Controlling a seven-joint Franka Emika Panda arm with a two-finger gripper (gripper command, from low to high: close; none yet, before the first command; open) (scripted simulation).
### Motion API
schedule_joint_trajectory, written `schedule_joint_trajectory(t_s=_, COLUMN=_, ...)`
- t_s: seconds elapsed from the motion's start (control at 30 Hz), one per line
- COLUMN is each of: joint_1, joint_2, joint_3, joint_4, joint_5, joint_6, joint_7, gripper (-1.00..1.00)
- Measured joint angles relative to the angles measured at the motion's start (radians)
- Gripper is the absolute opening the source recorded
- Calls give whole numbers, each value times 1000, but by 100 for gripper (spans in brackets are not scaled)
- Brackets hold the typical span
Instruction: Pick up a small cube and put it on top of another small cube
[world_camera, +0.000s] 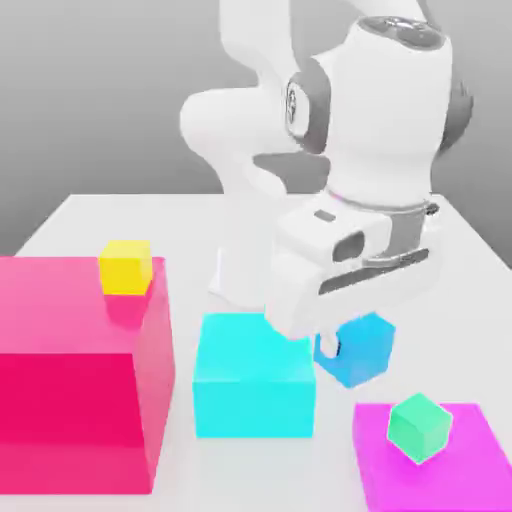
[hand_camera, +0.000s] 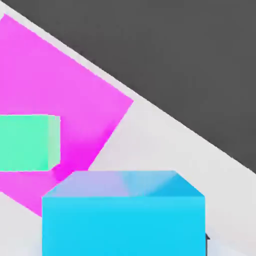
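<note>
Sitting just under gripper (world_camera: 328, 345): small cube (world_camera: 358, 350), near cyan blk (world_camera: 250, 385).

gripper (world_camera: 330, 345) | at small cube (world_camera: 358, 350), seemingly gripping | beside cyan block (world_camera: 252, 388)

The small cube (world_camera: 360, 350) (hand_camera: 125, 215) is plain sky-blue, upright and turned corner-on in the exterior view, just beside the larger cyan block (world_camera: 252, 375).

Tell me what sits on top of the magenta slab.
A small green cube rests on the magenta slab. Nothing else shows on its visible surface; the part beneath the cube is covered.
</note>
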Motion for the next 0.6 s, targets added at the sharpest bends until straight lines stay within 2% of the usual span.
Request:
schedule_joint_trajectory(t_s=0.33, joint_1=-309, joint_2=-363, joint_3=-153, joint_4=-62, joint_5=-29, joint_6=-299, joint_7=311, gripper=-100)
schedule_joint_trajectory(t_s=0.47, joint_1=-353, joint_2=-362, joint_3=-176, joint_4=-148, joint_5=-36, joint_6=-211, joint_7=345, gripper=-100)
schedule_joint_trajectory(t_s=0.5, joint_1=-356, joint_2=-349, joint_3=-178, joint_4=-175, joint_5=-37, joint_6=-171, joint_7=345, gripper=100)
schedule_joint_trajectory(t_s=0.6, joint_1=-356, joint_2=-349, joint_3=-178, joint_4=-175, joint_5=-37, joint_6=-171, joint_7=345, gripper=100)
